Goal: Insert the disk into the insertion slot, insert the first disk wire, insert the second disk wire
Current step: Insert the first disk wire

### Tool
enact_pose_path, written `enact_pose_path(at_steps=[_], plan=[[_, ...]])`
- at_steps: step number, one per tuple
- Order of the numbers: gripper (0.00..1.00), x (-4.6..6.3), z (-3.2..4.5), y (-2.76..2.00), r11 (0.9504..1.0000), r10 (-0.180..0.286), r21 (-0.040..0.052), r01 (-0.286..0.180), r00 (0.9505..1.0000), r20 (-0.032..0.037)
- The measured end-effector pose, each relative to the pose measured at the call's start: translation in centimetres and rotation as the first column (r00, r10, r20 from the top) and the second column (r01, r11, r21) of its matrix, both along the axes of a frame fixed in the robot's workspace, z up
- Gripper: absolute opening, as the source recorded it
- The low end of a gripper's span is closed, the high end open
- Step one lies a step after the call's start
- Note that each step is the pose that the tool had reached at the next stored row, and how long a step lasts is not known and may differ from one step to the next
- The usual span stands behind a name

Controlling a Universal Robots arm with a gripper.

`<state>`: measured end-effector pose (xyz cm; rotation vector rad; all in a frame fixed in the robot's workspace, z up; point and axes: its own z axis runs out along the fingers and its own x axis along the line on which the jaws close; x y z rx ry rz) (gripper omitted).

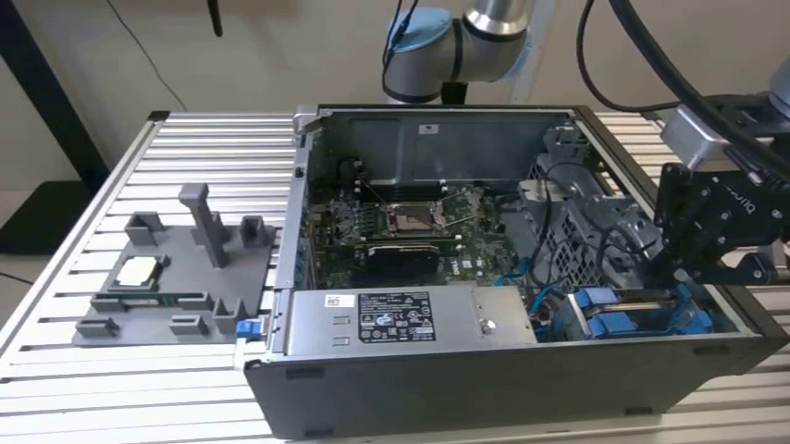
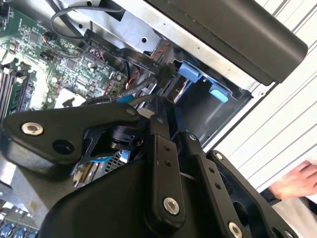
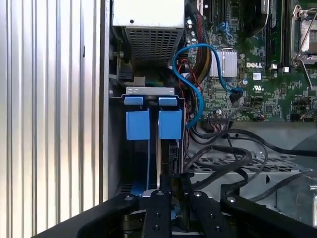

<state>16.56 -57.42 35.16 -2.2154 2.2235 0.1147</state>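
The disk (image 3: 157, 158) stands edge-on in the insertion slot (image 1: 617, 319), the grey drive cage at the exterior view's right, near corner of the open computer case. Its silver edge and blue carrier rail run between the slot's blue fittings (image 3: 137, 124). My black gripper (image 1: 683, 275) hangs right over that bay, and its fingers (image 3: 158, 198) come together beside the disk's end, shut on a disk wire's black connector. A loose blue wire (image 3: 190, 74) and black wires (image 3: 233, 148) lie beside the cage. The black connector (image 2: 163, 72) sits at my gripper's fingertips.
The labelled power-supply box (image 1: 408, 319) borders the cage. The motherboard (image 1: 408, 222) lies deeper in the case. A grey fixture plate (image 1: 173, 277) rests on the slatted table (image 1: 74, 388) at the exterior view's left. A person's hand (image 2: 297, 181) is outside the case wall.
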Motion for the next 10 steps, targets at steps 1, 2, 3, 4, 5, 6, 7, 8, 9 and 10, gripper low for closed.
enact_pose_path(at_steps=[1,2,3,4,5,6,7,8,9,10], plan=[[0.19,0.03,-0.05,0.03,1.0000,0.000,0.0001,0.000,1.0000,0.0000],[0.19,0.05,-0.11,0.06,1.0000,0.000,0.0001,0.000,1.0000,0.0000],[0.19,0.09,-0.15,0.10,1.0000,0.000,-0.0001,0.000,1.0000,0.0000],[0.19,0.14,-0.21,0.15,1.0000,0.000,0.0000,0.000,1.0000,0.0000],[0.19,0.20,-0.28,0.19,1.0000,0.000,0.0000,0.000,1.0000,0.0000],[0.19,0.28,-0.35,0.24,1.0000,0.000,-0.0001,0.000,1.0000,0.0000],[0.19,0.37,-0.41,0.26,1.0000,0.000,-0.0001,0.000,1.0000,0.0000],[0.19,0.43,-0.47,0.28,1.0000,0.000,-0.0001,0.000,1.0000,0.0000],[0.19,0.47,-0.53,0.29,1.0000,0.000,-0.0002,0.000,1.0000,0.0000],[0.19,0.51,-0.59,0.31,1.0000,0.000,-0.0002,0.000,1.0000,0.0000]])
